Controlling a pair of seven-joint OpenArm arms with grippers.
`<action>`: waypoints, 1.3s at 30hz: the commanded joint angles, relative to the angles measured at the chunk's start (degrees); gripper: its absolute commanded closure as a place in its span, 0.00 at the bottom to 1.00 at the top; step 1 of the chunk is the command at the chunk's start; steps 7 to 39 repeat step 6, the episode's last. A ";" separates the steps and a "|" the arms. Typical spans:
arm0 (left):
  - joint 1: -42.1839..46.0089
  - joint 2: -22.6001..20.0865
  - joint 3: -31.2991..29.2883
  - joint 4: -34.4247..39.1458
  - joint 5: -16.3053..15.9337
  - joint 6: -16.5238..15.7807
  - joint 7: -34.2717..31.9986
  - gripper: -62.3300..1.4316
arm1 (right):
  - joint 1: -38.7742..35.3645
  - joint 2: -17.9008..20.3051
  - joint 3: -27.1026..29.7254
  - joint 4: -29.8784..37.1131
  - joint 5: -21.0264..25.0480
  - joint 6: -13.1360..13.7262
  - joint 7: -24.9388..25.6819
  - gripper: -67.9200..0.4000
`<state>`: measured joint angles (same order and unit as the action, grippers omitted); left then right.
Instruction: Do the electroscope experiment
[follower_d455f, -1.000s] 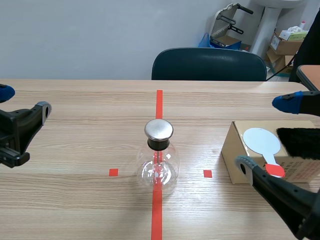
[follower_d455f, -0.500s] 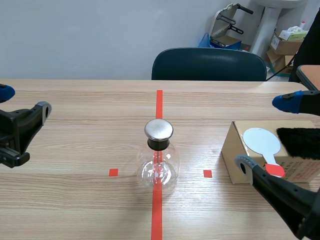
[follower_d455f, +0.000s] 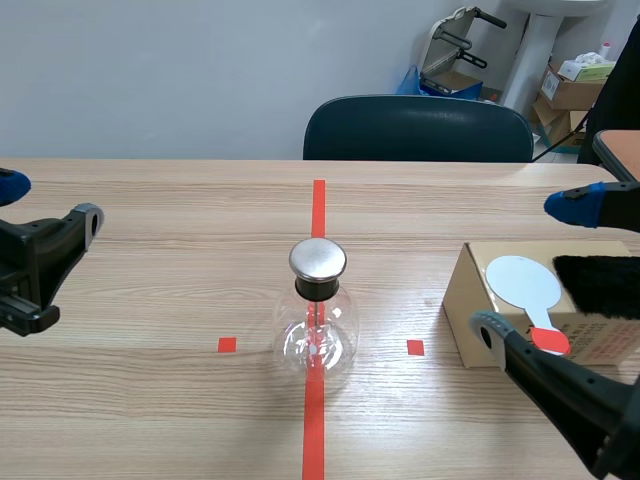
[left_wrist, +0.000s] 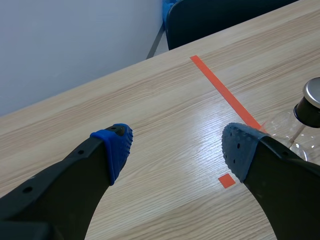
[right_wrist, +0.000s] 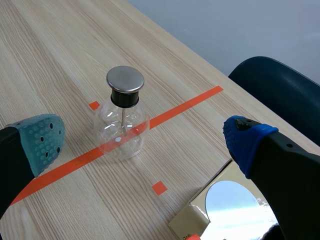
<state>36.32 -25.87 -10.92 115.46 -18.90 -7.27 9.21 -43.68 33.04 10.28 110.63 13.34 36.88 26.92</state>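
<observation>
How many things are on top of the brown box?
2: a white round paddle lies on the box, and black fur sits beside it. More may be hidden off-frame.

The clear, round glass electroscope (follower_d455f: 317, 315), metal-capped, stands upright well left of a cardboard box (follower_d455f: 465, 300), on whose top a white red-handled disc paddle (follower_d455f: 523, 283) lies flat beside black fur (follower_d455f: 600, 285).
</observation>
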 joint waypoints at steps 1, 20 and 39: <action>-0.31 0.28 0.02 0.76 0.04 0.09 -0.57 0.34 | 0.68 0.59 0.28 0.44 0.83 0.02 0.87 0.00; -0.31 0.28 0.02 0.76 0.04 0.09 -0.57 0.34 | 0.68 0.59 0.28 0.44 0.83 0.02 0.87 0.00; -0.31 0.28 0.02 0.76 0.04 0.09 -0.57 0.34 | 0.68 0.59 0.28 0.44 0.83 0.02 0.87 0.00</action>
